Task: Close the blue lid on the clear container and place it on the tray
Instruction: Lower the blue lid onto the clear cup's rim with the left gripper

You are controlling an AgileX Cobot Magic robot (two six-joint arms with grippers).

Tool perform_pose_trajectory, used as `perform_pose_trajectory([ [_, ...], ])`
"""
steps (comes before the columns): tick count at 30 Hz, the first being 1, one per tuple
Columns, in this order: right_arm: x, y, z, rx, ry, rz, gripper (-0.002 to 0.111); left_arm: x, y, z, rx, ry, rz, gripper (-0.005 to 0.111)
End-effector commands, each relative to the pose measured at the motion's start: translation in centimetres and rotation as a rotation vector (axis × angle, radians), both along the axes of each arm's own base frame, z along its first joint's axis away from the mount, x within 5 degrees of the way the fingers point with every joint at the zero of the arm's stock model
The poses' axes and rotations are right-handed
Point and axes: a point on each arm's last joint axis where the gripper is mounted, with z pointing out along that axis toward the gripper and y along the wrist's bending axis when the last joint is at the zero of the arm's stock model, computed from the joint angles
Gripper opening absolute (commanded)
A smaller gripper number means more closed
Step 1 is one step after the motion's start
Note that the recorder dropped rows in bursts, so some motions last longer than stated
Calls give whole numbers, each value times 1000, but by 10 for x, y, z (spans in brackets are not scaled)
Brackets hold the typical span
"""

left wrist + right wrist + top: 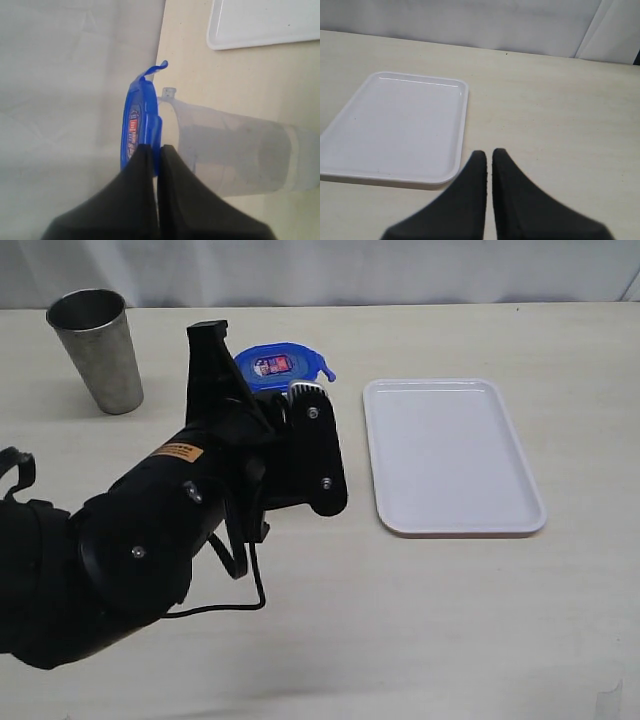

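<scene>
Left wrist view first: the left fingers (137, 175) are pressed tight together, tips right against the edge of the blue lid (134, 125). I cannot tell whether they nip a flap or only push on it. The lid sits across the mouth of the clear container (225, 150), whose long axis runs straight away from the lid towards its base on the counter (200, 70). One flap curls free and a latch tab shows bare, so I judge the lid is not snapped all round. In the exterior view the left arm hides the container's body, with the lid peeking out beyond it, the tray (450, 455) at its 3 o'clock and a grey metal cup (98, 350) at its 9 o'clock. The right fingers (512, 190) are closed on nothing, above bare counter near the tray; the left arm is plainly the nearer one.
</scene>
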Motion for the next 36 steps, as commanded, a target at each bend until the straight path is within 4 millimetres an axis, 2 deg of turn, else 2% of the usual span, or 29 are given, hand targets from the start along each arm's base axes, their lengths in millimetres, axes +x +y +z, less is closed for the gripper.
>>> perform_pose_trajectory([
  [1,0,0,0,6,-7,-5,4,-2,13,-7,78,-43,14,0],
  [11,0,0,0,6,-7,-5,4,-4,10,-10,102,-46,-53,0],
  [36,0,0,0,6,-7,-5,4,-5,11,-11,92,-24,-31,0],
])
